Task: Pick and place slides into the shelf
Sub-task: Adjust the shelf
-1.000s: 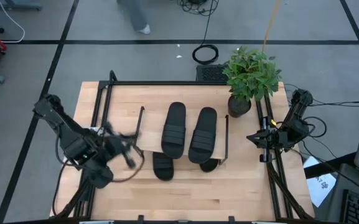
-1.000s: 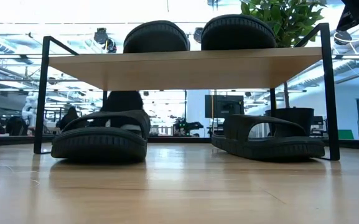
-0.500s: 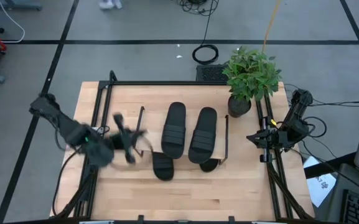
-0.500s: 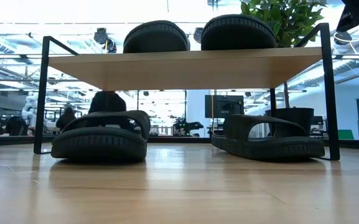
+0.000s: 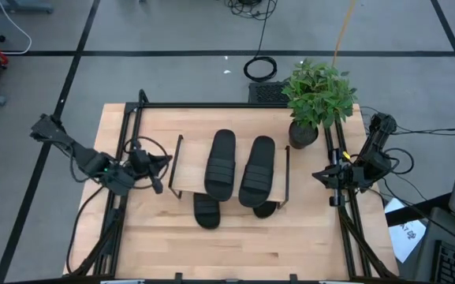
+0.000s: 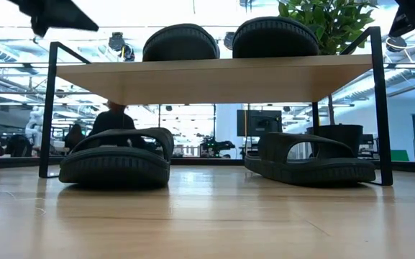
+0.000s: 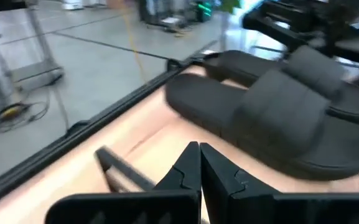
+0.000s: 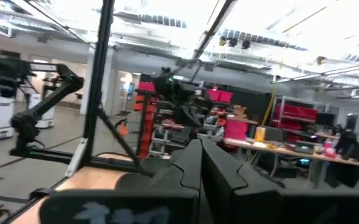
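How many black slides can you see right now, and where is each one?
4. Two lie side by side on the shelf's top board: left slide, right slide. Two sit underneath on the table: lower left slide, lower right slide.

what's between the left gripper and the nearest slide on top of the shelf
In the high view, only the shelf's black wire end frame and a bare strip of its top board lie between the shut left gripper and the nearest slide.

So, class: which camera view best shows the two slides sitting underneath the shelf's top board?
The low view: it looks level under the shelf and shows both lower slides whole on the table. The high view shows only their ends poking out past the board. The wrist views do not show them clearly.
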Tool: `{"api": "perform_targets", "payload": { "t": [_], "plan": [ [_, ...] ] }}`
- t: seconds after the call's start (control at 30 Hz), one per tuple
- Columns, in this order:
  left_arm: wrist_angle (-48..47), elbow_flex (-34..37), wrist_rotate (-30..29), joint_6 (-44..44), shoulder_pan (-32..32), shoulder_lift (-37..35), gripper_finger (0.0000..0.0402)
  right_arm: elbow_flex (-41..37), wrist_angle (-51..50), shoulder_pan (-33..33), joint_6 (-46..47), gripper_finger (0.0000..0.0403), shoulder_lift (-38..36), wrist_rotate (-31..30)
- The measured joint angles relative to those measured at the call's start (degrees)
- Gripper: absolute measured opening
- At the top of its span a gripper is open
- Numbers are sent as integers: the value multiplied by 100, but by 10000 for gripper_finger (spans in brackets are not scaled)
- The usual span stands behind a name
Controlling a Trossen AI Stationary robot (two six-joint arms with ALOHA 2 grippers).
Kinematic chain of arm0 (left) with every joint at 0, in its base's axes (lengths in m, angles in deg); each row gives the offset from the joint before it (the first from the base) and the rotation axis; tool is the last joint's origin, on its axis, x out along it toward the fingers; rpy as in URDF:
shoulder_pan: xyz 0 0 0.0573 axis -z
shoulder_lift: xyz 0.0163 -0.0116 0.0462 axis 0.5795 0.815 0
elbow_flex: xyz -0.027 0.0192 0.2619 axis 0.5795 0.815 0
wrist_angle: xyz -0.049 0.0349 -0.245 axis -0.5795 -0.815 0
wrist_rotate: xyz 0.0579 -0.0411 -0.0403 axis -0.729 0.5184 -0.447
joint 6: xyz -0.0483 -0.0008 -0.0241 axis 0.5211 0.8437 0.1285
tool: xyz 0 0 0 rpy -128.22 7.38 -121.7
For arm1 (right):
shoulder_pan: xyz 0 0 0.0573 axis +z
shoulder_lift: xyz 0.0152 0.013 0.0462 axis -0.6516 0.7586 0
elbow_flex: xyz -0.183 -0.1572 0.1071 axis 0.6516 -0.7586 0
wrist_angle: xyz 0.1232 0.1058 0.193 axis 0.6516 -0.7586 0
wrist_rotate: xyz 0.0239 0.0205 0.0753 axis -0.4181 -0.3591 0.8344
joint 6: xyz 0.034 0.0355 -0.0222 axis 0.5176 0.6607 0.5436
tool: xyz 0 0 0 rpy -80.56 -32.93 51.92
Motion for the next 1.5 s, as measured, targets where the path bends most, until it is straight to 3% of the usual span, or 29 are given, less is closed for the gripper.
{"api": "perform_targets", "payload": {
  "t": [0.07, 0.27, 0.4, 0.57, 0.77, 0.87, 1.0, 1.17, 1.37, 1.5],
  "plan": [
    [105, 268, -317, 349, 0, 19, 0, 0, -193, 8, 160, 0, 43, 211],
    [-32, 687, -1248, 1293, -2, 36, 0, 58, -491, 11, 337, 0, 292, 1889],
    [-242, 908, -1549, 1567, -4, 65, 0, 175, -727, 11, 825, 0, 631, 2048],
    [-1034, 958, -1870, 2229, -11, -31, 0, 201, -239, 0, 1114, 0, 1187, 2066],
    [-2039, 958, -1578, 3273, -13, 18, 0, 201, 700, -220, 1559, 0, 2369, 2077],
    [-2113, 960, -1364, 3447, -27, 18, 0, 201, 1183, -339, 1800, 0, 2965, 2098],
    [-2016, 960, -850, 3468, -61, 198, 0, 201, 1434, -479, 1857, 0, 3546, 2562],
    [-2015, 960, -534, 3505, -43, 588, 0, 205, 2017, -613, 1712, 0, 3754, 3099],
    [-1966, 960, -140, 3544, -4, 982, 0, 205, 1988, -727, 1767, 0, 3753, 3107],
    [-1373, 960, 13, 3174, 130, 1161, 0, 205, 1983, -840, 1769, 0, 3753, 3106]
  ]
}}
